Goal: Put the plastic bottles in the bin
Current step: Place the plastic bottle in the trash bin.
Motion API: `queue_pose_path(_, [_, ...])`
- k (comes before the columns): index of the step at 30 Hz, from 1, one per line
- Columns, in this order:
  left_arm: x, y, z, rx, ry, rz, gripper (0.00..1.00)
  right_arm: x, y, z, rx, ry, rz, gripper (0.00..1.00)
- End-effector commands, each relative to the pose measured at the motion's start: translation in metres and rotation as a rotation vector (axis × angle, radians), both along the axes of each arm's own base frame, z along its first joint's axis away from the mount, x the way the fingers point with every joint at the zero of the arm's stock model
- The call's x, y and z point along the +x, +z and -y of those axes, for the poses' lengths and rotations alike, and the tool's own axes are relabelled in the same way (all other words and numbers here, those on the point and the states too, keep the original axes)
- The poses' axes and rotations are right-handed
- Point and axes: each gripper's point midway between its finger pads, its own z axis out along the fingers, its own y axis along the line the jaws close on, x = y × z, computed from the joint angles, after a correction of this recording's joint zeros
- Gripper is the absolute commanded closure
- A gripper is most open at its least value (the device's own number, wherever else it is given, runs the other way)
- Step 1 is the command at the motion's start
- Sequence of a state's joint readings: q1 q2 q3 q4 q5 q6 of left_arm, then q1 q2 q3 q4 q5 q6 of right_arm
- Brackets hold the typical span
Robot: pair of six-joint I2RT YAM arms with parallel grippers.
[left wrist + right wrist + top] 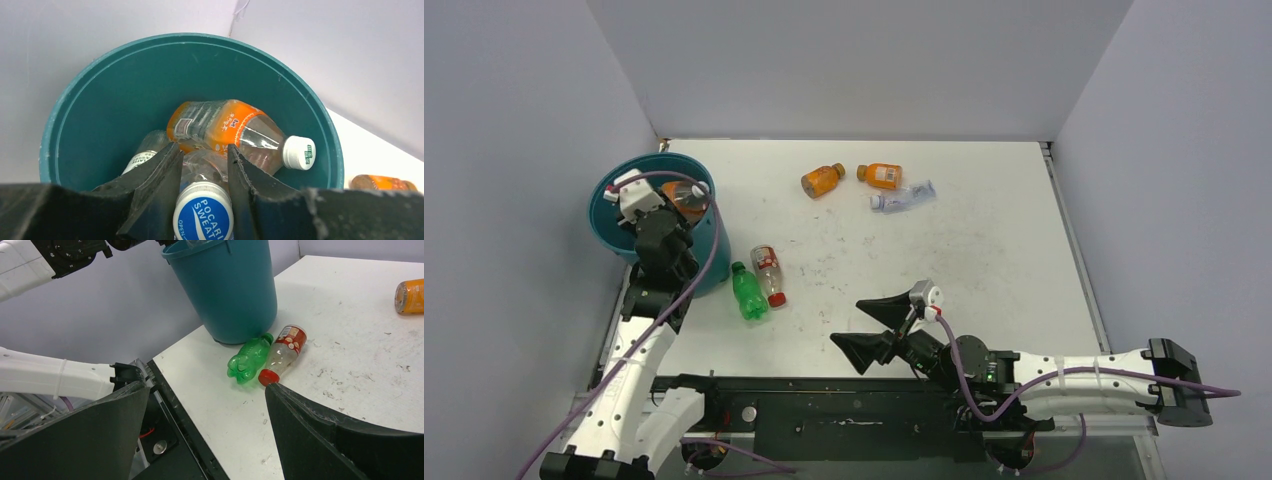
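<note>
Top view: left gripper (679,200) hovering over bin (609,230) at left edge of table (984,260); green bottle (748,292) and red-capped bottle (769,274) lying beside bin.
Left wrist: jaws, narrowly parted, gripping blue-capped bottle (203,215); orange bottle (220,125) lying inside bin.
Right wrist: right gripper (205,390) gaping wide, holding nothing.

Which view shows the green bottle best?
The right wrist view: the green bottle lies large and unobstructed beside the red-capped bottle, near the bin. The top view shows it small, close to the bin. The left wrist view misses it.
</note>
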State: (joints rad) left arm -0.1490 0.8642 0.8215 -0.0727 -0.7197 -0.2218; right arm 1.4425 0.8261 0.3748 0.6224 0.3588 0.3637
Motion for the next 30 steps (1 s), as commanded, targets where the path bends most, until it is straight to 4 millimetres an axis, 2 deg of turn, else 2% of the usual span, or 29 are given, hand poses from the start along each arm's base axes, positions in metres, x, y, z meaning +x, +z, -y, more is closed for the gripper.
queue_pose_path(1, [-0.003, -0.039, 0.003, -0.076, -0.021, -0.058, 1.00, -0.001, 0.010, 0.003, 0.043, -0.001, -0.003, 0.10])
queue_pose_path(8, [-0.007, -0.071, -0.004, -0.166, -0.002, -0.089, 1.00, -0.001, 0.009, 0.003, 0.049, 0.001, -0.005, 0.10])
queue_pose_path(10, [-0.008, -0.074, -0.004, -0.209, 0.001, -0.079, 1.00, -0.002, 0.009, 0.003, 0.048, 0.002, -0.004, 0.10])
queue_pose_path(12, [-0.008, -0.068, -0.003, -0.217, -0.006, -0.067, 1.00, -0.002, 0.011, 0.005, 0.051, 0.002, -0.002, 0.10])
queue_pose_path(13, [-0.009, -0.061, -0.004, -0.210, -0.007, -0.059, 1.00, -0.002, 0.011, 0.006, 0.051, 0.001, -0.001, 0.10])
queue_pose_path(15, [-0.010, -0.034, -0.007, -0.178, -0.003, -0.026, 1.00, -0.002, 0.013, 0.009, 0.059, -0.001, -0.001, 0.10])
queue_pose_path(21, [-0.024, 0.053, -0.014, -0.021, 0.033, 0.026, 1.00, -0.003, 0.020, 0.009, 0.072, 0.006, 0.006, 0.10])
queue_pose_path(25, [-0.040, 0.090, -0.021, 0.063, 0.083, 0.044, 1.00, -0.005, 0.025, 0.005, 0.064, 0.017, 0.019, 0.10])
queue_pose_path(30, [-0.052, 0.120, -0.029, 0.136, 0.135, 0.083, 1.00, -0.006, 0.025, 0.001, 0.043, 0.030, 0.022, 0.10])
